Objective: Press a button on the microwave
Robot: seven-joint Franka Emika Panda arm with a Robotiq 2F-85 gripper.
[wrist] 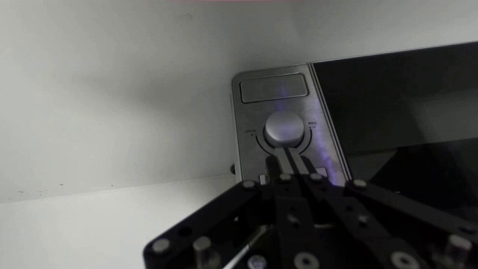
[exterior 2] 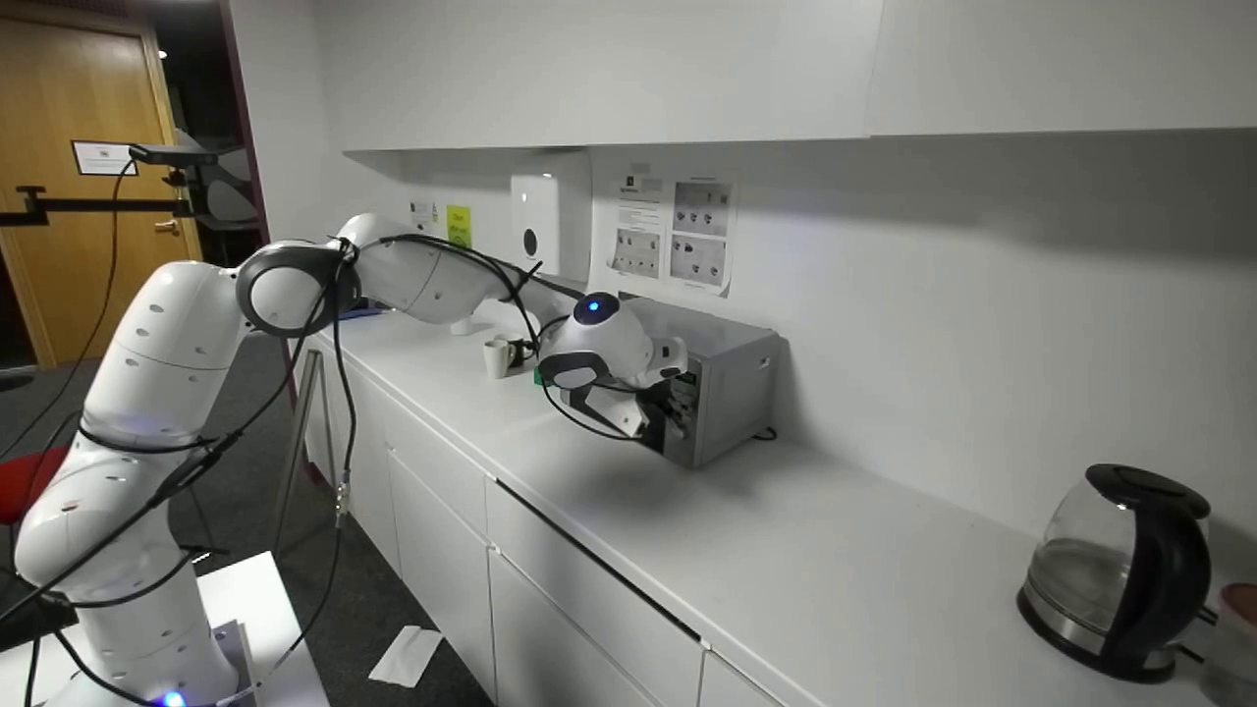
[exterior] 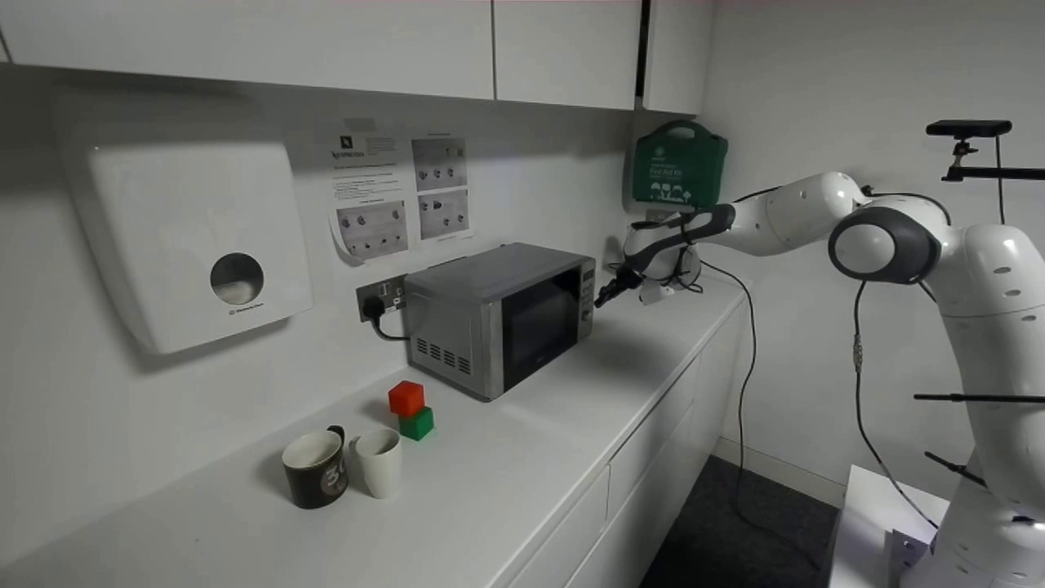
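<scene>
In an exterior view, a boxy metallic-grey microwave (exterior: 500,321) tops the white counter (exterior: 490,465); in an exterior view, a white arm (exterior 2: 417,285) partly hides it. Wrist view: black gripper (wrist: 288,150) clenched, empty, by round silver knob (wrist: 284,127); likely aiming; next, straight push.

Dim light greys both exterior views, with soft shadow banding the wall (exterior 2: 982,245) under the cupboards (exterior 2: 609,74) and pooling on the countertop (exterior: 522,441) near the microwave (exterior: 498,314); glints dot the wall dispenser (exterior: 180,212). In the wrist view, violet streaks tint the control panel (wrist: 280,107), a pale reflection crosses the dark window (wrist: 403,112), and the closest parts of the gripper (wrist: 287,149) blur.
</scene>
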